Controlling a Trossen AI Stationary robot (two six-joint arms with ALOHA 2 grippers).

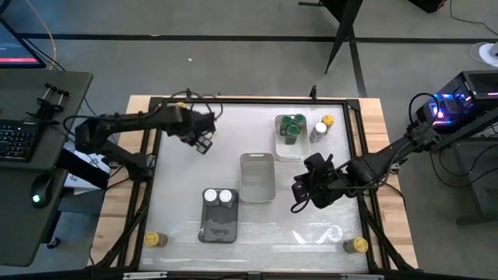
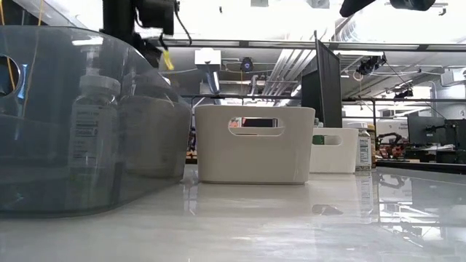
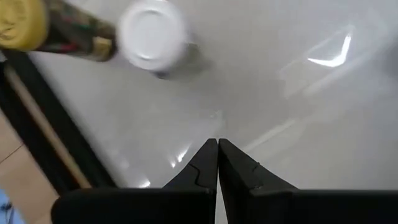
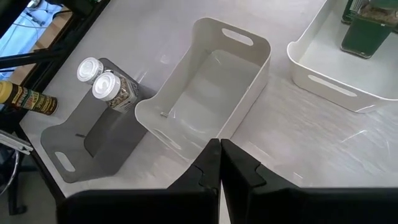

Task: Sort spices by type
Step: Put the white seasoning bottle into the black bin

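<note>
Small spice jars stand around three trays. Two white-lidded jars (image 1: 219, 197) stand in the far end of the grey tray (image 1: 219, 225). Green-lidded jars (image 1: 292, 124) fill the far end of the white tray (image 1: 288, 148) at the back right. The middle white tray (image 1: 257, 177) holds nothing. My left gripper (image 1: 204, 145) hangs shut and empty over the far left of the table; its wrist view shows a white-lidded jar (image 3: 152, 37) standing and a yellow-lidded jar (image 3: 37, 28) standing by the table's frame. My right gripper (image 1: 298, 198) is shut and empty, right of the middle tray.
A white-lidded jar (image 1: 318, 131) and a yellow-lidded jar (image 1: 328, 121) stand right of the back tray. Yellow-lidded jars stand near the front left corner (image 1: 156, 239) and the front right corner (image 1: 358, 246). A black frame (image 1: 148, 155) edges the table. Bare tabletop lies between the trays and the left frame.
</note>
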